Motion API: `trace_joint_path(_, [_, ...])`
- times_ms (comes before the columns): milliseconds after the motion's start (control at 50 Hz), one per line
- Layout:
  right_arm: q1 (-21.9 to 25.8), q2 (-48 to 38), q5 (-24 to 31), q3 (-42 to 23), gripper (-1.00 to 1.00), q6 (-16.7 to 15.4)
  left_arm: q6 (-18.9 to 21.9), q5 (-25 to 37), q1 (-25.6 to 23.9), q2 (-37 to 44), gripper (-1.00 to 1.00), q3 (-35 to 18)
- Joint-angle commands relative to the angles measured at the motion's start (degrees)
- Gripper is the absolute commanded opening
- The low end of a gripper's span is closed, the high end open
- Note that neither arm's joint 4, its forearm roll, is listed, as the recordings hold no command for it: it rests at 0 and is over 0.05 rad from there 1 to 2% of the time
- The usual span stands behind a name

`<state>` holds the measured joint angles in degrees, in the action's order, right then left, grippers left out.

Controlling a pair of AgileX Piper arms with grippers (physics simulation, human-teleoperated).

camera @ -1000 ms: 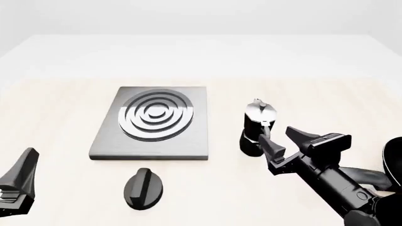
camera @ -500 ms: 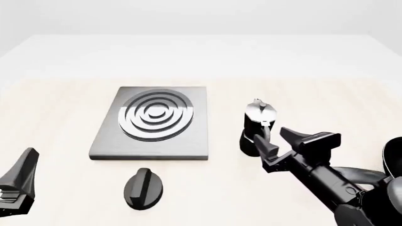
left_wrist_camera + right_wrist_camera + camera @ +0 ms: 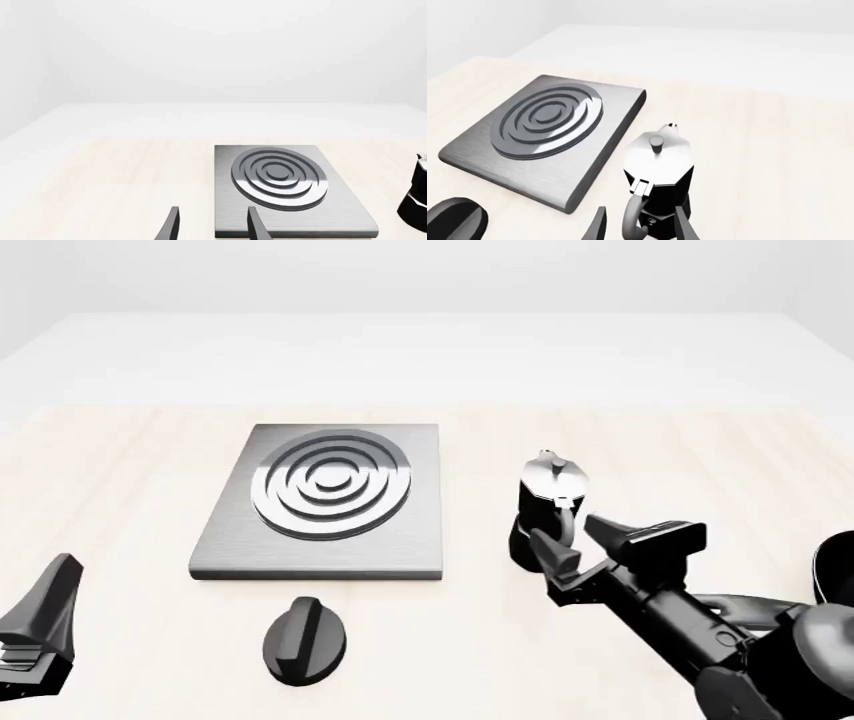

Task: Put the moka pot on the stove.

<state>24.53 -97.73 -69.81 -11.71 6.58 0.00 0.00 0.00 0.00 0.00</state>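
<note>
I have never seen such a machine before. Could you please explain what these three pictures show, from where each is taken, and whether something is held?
These are simulator renders of two robot arms at a table. The front view looks forward and down over the table. Each of the other two views comes from a camera behind one gripper. On the table lie a stove, a black oval knob in front of it, and a moka pot standing to its right. The right gripper is open, its fingers either side of the pot's handle; nothing is gripped yet. The left gripper is open and holds nothing, pointing towards the stove's near edge.
</note>
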Motion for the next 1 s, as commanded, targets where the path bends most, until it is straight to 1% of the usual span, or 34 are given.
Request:
trace_joint_path(20, [0.1, -1.7, 0.0, -0.6, 1.0, 0.7, 0.0, 0.0, 0.0, 0.0, 1.0, 0.0])
trace_joint_path(560, [0.7, -4.5, -0.1, -1.7, 1.0, 1.2, 0.0, 0.0, 0.0, 0.0, 1.0, 0.0])
trace_joint_path(580, [0.9, -4.4, -0.1, -1.7, -1.0, 1.3, 0.0, 0.0, 0.0, 0.0, 1.0, 0.0])
trace_joint_path(820, [0.9, -2.6, 0.0, -0.8, -1.0, 0.9, 0.0, 0.0, 0.0, 0.0, 1.0, 0.0])
trace_joint_path(1000, [0.1, 2.0, 0.5, 0.9, -1.0, -0.5, 0.0, 0.0, 0.0, 0.0, 1.0, 0.0])
